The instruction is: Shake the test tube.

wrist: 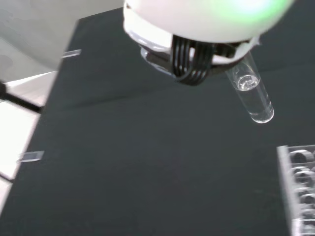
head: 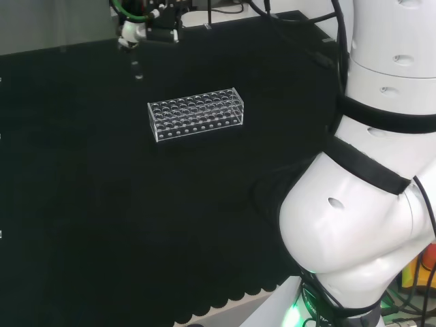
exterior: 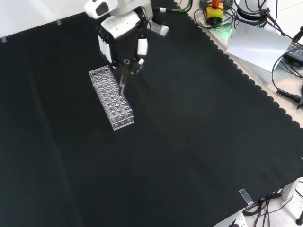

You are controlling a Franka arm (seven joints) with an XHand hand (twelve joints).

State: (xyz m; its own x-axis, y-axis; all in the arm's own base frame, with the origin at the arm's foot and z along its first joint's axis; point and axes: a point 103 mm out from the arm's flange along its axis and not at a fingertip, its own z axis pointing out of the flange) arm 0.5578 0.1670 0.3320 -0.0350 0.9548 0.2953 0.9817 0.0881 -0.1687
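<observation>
The hand [exterior: 124, 45] is up in the air, and its fingers [exterior: 141, 47] are curled round the top of the test tube [wrist: 252, 94]. The tube hangs down from the hand with its round end pointing at the cloth. In the front view it hangs by the right long side of the clear rack [exterior: 111, 97], at about 2 o'clock from the rack's middle.

The tube is thin, clear glass or plastic, so it is likely very light. It is stiff and smooth, so it may slip, and it could crack if it hits something hard. The best place to hold it is near the top, where the hand has it now. There seems to be a little clear liquid inside.

The rack is the one hard thing close by, lower than the tube. The counter [exterior: 199, 142] is wide and bare from 3 o'clock to 6 o'clock of the rack in the front view. Its wavy edge is well apart from the hand. Shaking high up looks safest.
</observation>
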